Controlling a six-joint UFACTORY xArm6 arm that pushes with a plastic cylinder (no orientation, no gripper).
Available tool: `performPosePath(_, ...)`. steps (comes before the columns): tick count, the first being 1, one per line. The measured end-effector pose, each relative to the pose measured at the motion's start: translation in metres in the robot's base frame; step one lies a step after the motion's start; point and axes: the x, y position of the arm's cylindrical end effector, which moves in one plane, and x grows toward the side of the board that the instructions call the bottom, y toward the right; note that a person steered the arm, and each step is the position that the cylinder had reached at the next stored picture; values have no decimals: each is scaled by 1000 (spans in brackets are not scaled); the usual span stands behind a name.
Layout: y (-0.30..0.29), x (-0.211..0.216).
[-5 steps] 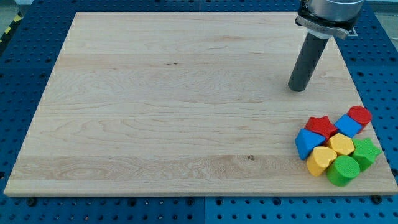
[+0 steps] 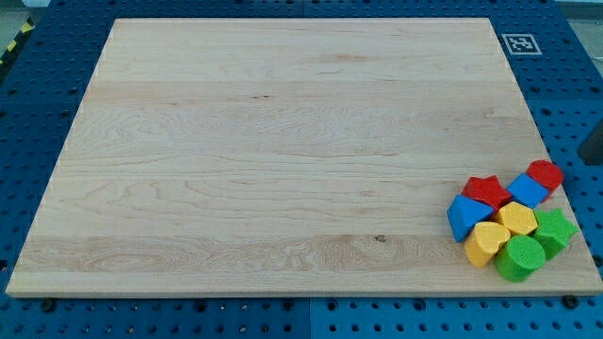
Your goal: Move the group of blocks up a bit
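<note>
Several blocks sit tightly clustered at the bottom right corner of the wooden board (image 2: 283,160). These are a red star (image 2: 487,191), a red cylinder (image 2: 545,175), a blue cube (image 2: 528,191), a blue wedge-like block (image 2: 466,217), a yellow hexagon (image 2: 517,218), a yellow heart (image 2: 486,243), a green cylinder (image 2: 520,258) and a green star (image 2: 554,231). Only a dark sliver of my rod shows at the view's right edge, off the board. Its lower end, my tip (image 2: 594,162), is right of the red cylinder and apart from it.
A black-and-white marker tag (image 2: 518,43) is at the board's top right corner. Blue perforated table (image 2: 38,113) surrounds the board. The cluster lies close to the board's right and bottom edges.
The rod has left the upper right of the board and gone to the view's right edge, lower down. The blocks have not moved.
</note>
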Motion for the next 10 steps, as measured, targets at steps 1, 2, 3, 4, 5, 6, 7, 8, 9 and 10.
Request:
performPosePath(1,1,29)
performPosePath(2,1,72)
performPosePath(3,-4,139)
performPosePath(4,-10,144)
performPosePath(5,-27,144)
performPosePath(6,-56,133)
performPosePath(7,-77,127)
performPosePath(8,-81,119)
performPosePath(9,-80,112)
performPosePath(10,-80,102)
